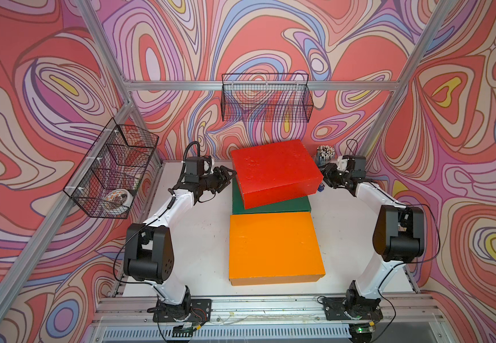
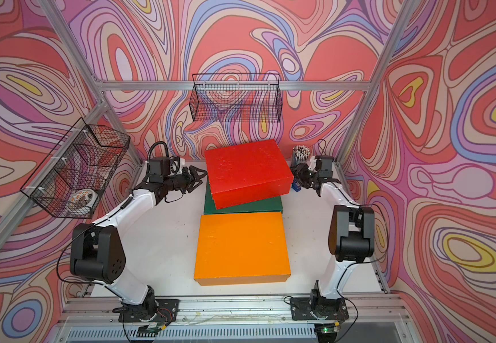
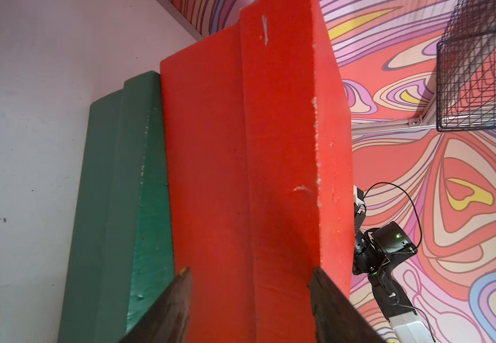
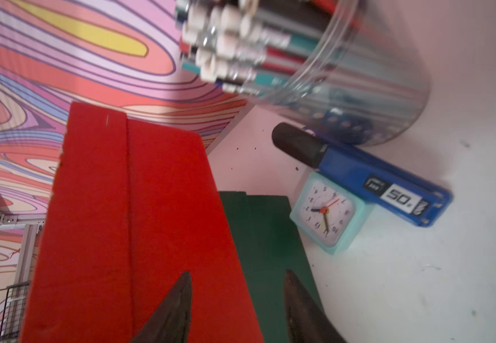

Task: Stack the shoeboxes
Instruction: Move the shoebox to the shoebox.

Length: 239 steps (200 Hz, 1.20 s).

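In both top views the red box [image 1: 273,172] [image 2: 245,172] sits skewed on the green box [image 1: 285,205] [image 2: 258,207] at the back of the white tabletop [image 1: 202,237], jutting past it on the right. The orange box [image 1: 273,246] [image 2: 240,246] lies flat on the tabletop close in front of them. The left hand [image 1: 231,177] [image 2: 202,177] is at the red box's left end with its fingers spread, the tips right at the box's edge; I cannot tell whether they touch it. The right hand [image 1: 326,176] [image 2: 295,175] is just off the red box's right end, near a cup of pencils [image 1: 325,154] in the back corner. In the left wrist view the left hand [image 3: 249,273] is open. Its two dark fingers [image 3: 175,306] stand apart, and the red box's [image 3: 270,148] end wall straight ahead is wider than the gap; the green box [image 3: 116,193] lies beneath it on the tabletop. In the right wrist view the right hand [image 4: 237,274] is open too and holds nothing. One finger shows in front of the red box [image 4: 128,208] and the other in front of the green box [image 4: 264,237], which pokes out from under it. A small pale-blue clock [image 4: 326,212] stands just beside the green box's corner, with the clear pencil cup [image 4: 344,74] beyond it.
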Available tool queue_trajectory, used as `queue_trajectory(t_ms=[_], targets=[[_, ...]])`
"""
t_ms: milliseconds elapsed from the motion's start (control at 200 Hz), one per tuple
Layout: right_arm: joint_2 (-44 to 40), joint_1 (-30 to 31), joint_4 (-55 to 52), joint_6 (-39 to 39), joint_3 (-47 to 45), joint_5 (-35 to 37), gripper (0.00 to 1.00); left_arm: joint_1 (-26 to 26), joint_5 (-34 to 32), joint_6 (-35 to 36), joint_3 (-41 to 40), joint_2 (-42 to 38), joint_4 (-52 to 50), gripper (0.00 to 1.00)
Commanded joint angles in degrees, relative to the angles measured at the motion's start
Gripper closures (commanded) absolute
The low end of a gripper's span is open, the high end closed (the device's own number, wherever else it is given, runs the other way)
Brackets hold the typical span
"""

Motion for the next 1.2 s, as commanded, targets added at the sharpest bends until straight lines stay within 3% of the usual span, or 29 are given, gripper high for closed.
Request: queue_trajectory(t_ms=[0, 195, 436, 1192], targets=[[-0.76, 2.49, -0.20, -0.97, -0.64, -1.33, 0.49, -1.53, 1.48, 1.49, 2.33, 1.66, -2.23, 0.37], [-6.51, 4.73, 1.25, -2.28, -7.74, -1.17, 0.50, -2.74, 0.88, 2.55, 1.25, 0.71, -2.91, 0.38], [-12.78, 5.94, 3.49, -1.93, -16.96, -0.66, 0.49, -3.20, 0.59, 1.24, -5.86, -3.68, 0.94, 0.38], [-11.30, 7.95, 2.25, -1.43, -16.00, 0.89, 0.50, -4.17, -1.89, 2.15, -12.55, -12.56, 0.04, 0.36]])
